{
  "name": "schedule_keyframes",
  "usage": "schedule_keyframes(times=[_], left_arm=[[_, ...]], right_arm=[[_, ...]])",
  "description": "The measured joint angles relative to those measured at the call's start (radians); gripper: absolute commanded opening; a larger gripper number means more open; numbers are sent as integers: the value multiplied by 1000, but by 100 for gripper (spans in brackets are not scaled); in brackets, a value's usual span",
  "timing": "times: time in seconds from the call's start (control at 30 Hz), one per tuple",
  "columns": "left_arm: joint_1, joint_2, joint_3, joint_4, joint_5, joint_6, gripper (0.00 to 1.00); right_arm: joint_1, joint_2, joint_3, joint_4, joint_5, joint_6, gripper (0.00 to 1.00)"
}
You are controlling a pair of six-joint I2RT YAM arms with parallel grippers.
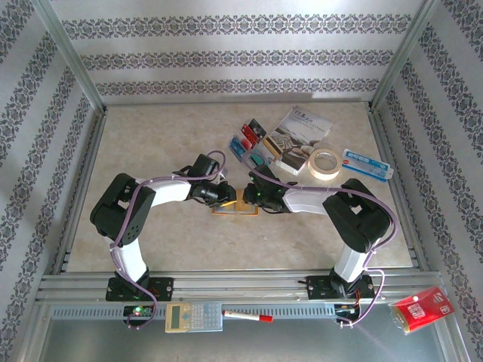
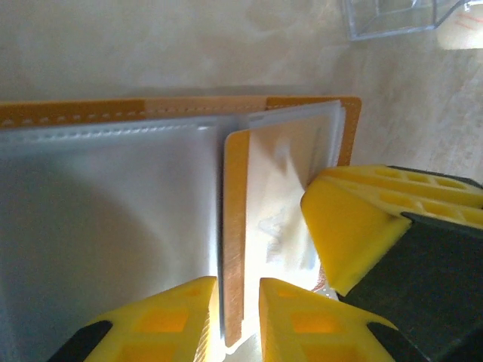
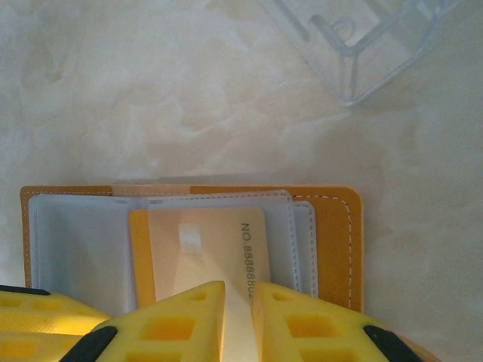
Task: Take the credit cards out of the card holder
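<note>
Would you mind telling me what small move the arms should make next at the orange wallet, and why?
Probably a short pull by the right fingers, drawing the tan-yellow plastic card out of its clear sleeve. The card lies inside the open orange folding wallet, the right fingers sit at its near edge, and the left fingers look placed to steady the wallet.

Tan-yellow plastic card (image 3: 200, 249), inside the flat orange card holder (image 3: 336, 241): lower end and final printed digits hidden behind the right gripper (image 3: 238, 298).
</note>
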Motion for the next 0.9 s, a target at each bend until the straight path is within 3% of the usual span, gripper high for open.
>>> schedule_keyframes(times=[0.9], left_arm=[[0, 32, 30, 2, -49, -14, 22]], right_arm=[[-18, -18, -87, 145, -64, 93, 21]])
